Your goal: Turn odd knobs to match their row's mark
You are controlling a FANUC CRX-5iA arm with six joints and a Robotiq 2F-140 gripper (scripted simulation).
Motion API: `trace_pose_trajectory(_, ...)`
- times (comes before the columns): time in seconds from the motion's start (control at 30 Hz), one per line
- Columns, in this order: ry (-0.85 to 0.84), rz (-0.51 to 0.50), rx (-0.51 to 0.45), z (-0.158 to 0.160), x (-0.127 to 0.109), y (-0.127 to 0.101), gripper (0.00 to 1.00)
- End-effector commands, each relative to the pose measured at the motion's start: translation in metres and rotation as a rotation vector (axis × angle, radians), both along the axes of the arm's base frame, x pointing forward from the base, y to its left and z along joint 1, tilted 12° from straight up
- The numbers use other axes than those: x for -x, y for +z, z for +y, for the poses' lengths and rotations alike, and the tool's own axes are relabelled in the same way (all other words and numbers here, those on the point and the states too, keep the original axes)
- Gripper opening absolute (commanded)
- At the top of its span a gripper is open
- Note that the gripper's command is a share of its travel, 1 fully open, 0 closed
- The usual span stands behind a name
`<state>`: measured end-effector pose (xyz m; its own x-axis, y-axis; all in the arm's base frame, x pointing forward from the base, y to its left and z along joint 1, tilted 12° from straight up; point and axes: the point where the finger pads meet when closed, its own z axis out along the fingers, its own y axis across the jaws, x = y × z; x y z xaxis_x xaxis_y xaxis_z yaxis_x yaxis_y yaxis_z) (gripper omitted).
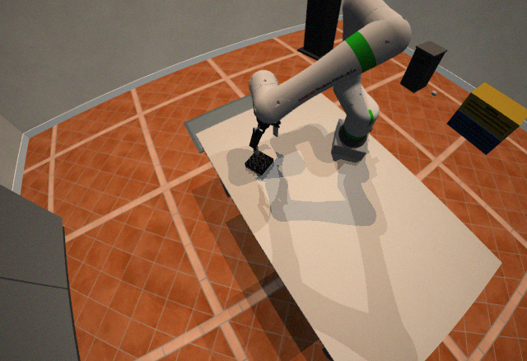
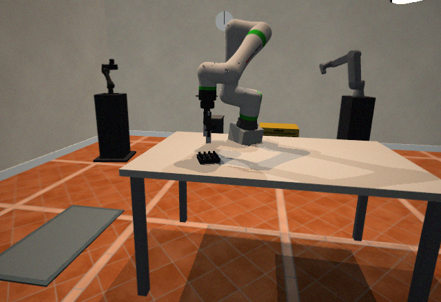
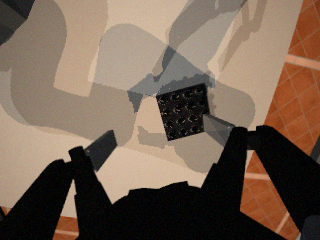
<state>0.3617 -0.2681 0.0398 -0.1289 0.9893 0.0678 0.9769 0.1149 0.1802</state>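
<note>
The knob box (image 1: pixel 257 163) (image 2: pixel 208 157) (image 3: pixel 183 111) is a small black square box. It stands on the beige table (image 1: pixel 340 241) (image 2: pixel 320 170) (image 3: pixel 45 150) near the table's left end. Its knobs show only as dark bumps; their white lines and marks are too small to read. My gripper (image 1: pixel 264 139) (image 2: pixel 207 138) (image 3: pixel 158 130) is open wide and empty. It points down and hangs above the table a little behind the box. In the wrist view the box lies just beyond the fingertips, nearer the right finger.
The robot's base (image 1: pixel 351 139) (image 2: pixel 245 133) stands on the table to the right of the box. The table's edge runs close to the box on its left side. Black pedestals (image 2: pixel 111 124), a yellow and blue crate (image 1: pixel 487 116) and a grey mat (image 2: pixel 53 241) are on the floor.
</note>
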Motion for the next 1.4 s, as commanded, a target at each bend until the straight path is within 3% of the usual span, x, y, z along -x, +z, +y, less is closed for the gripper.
trace_pose_trajectory(0.0, 0.154, -0.02, 0.016, 0.001, -0.004, 0.002, 1.0)
trace_pose_trajectory(0.8, 0.751, -0.077, 0.122, 0.007, -0.018, 0.009, 1.0)
trace_pose_trajectory(1.3, 1.209, -0.121, 0.204, 0.012, -0.029, 0.015, 1.0)
trace_pose_trajectory(1.37, 1.209, -0.121, 0.204, 0.012, -0.029, 0.015, 1.0)
